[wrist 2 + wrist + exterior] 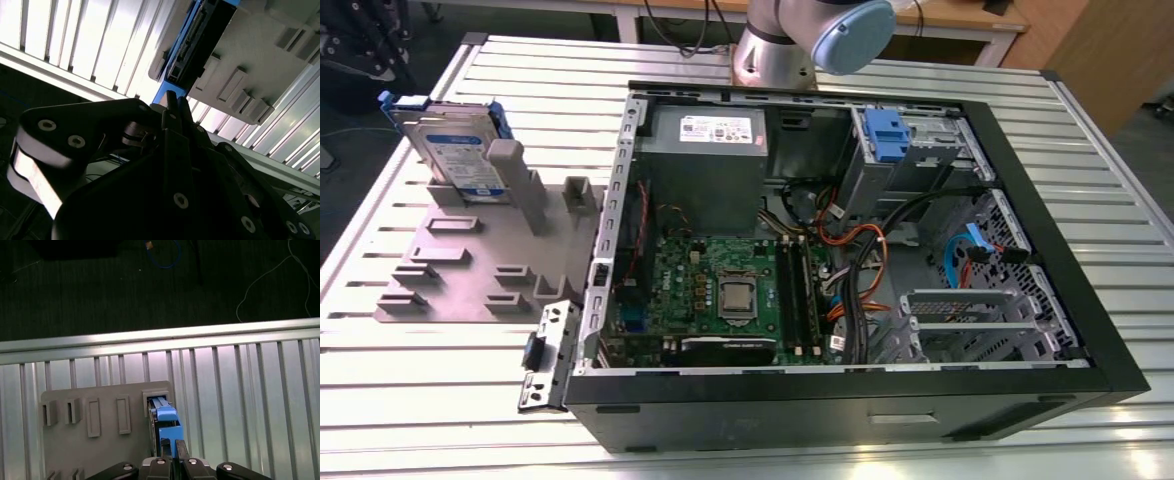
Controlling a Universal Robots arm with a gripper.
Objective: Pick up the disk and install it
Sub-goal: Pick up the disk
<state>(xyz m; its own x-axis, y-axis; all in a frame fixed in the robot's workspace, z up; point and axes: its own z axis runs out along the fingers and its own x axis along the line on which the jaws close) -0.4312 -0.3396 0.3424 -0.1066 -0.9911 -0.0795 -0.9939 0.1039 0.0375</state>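
Standing upright in a grey slotted holder (467,270) near the table (440,400) corner at the exterior view's left, the hard disk (454,150) sits beside the open computer case (854,405). In both wrist views the end effector (172,444) (175,102) hovers apart from it, clenched on nothing.

Robotics lab or workshop. Ribbed aluminium table (1121,200) with a robot arm base (774,55) standing at its far edge. An opened desktop computer case (854,400) and a grey slotted fixture plate (454,285) sit on top. Wooden desks (961,18) stand behind, and there is dark carpet floor (100,290) beside the table.
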